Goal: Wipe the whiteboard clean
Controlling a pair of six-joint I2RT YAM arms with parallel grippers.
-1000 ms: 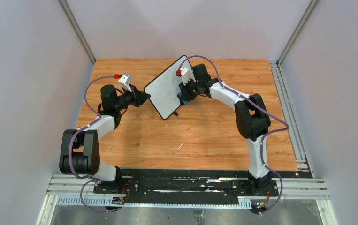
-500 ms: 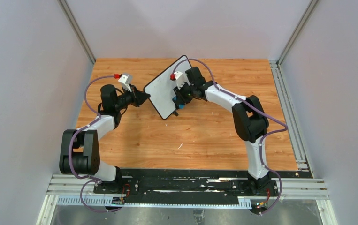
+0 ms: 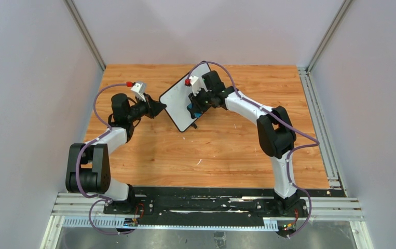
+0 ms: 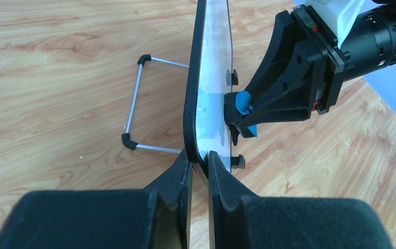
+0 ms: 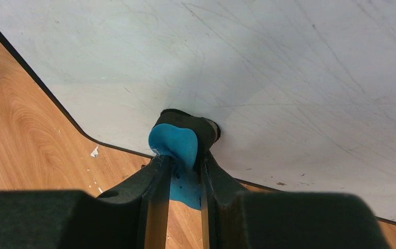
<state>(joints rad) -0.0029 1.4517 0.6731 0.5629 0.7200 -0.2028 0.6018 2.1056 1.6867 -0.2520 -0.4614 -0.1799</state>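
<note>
Gripping the whiteboard (image 3: 180, 98) by its left rim with the left gripper (image 3: 160, 107), clenched tight on the thin black frame at a rounded corner. Standing on edge and tilted over the far-middle of the wooden table (image 3: 211, 150), white face turned toward the right arm. Clamping a blue eraser (image 5: 172, 142) in the right gripper (image 5: 181, 163), fingers closed on it, dark pad end pressed against the white face near the lower edge. Faint scratches and specks across the face. Off the back side, thin wire stand (image 4: 133, 111) with black elbows reaching out over the wood. Cannot tell if board's small black feet touch the table
</note>
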